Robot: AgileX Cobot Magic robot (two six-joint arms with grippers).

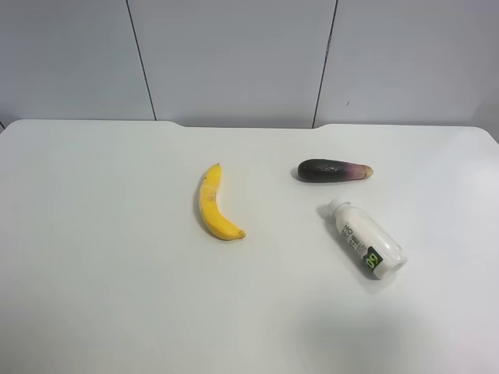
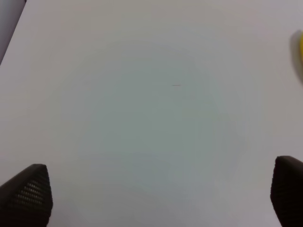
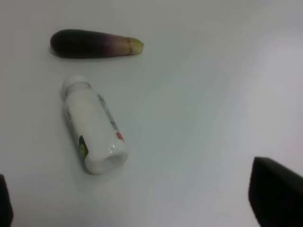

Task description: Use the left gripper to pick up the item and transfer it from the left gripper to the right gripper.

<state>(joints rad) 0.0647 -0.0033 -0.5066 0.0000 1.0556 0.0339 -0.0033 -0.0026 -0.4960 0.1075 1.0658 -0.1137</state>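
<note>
The white desk [image 1: 93, 273] holds a banana [image 1: 212, 206], eggplant [image 1: 334, 170] and bottle [image 1: 367, 238], spaced for grabbing; both hands spread, empty.

banana [image 2: 300, 54] cut off, blurred at edge

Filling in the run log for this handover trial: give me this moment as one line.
phase: pre-grasp | left hand: open, empty | right hand: open, empty | banana, eggplant, white bottle: lying apart on table

Unreadable dark print on bottle [image 1: 367, 239] label
</note>
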